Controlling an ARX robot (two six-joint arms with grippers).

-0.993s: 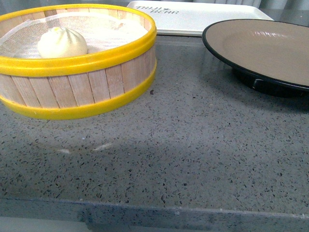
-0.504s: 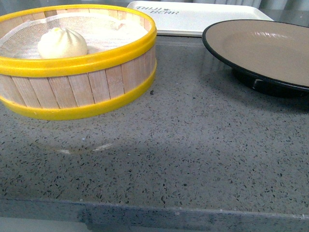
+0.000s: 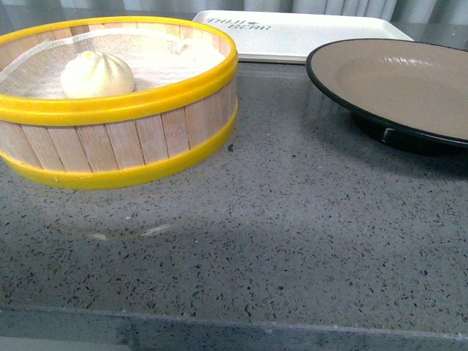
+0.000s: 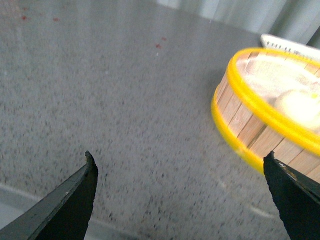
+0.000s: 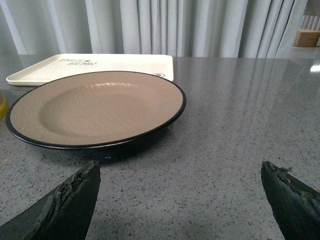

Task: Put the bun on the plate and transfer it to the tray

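"Sitting where, exactly, is the small round white pleated bun (image 3: pixel 97 74)?"

"It is resting inside the round wooden steamer basket with yellow rims (image 3: pixel 131 135), on the white cloth liner, towards the basket's left half. Nothing is touching it."

"And the other two pieces?"

"The wide tan plate with the black rim (image 3: pixel 395 77) is lying to the right of the basket, apart from it and holding nothing. The flat white rectangular tray (image 3: pixel 307 33) is lying behind the basket, towards its far right."

"Which arm is standing nearer?"

"I am judging the left one. The left gripper (image 4: pixel 179 165) is hanging over the speckled grey counter (image 3: pixel 292 219) with its black fingers spread wide and holding nothing. Its camera is showing the basket ahead and off to one side, blurred, so the bun is not lying between the fingers yet. The right gripper (image 5: pixel 180 170) is likewise gaping and holding nothing, and it is facing the plate, not the basket."

"Is the bun's long axis mattering?"

"Hardly; it is looking round, so any closing direction is serving. What is counting is that the basket wall is standing between claw and bun, so the left claw is probably needing to swing across over the rim and come down from above."
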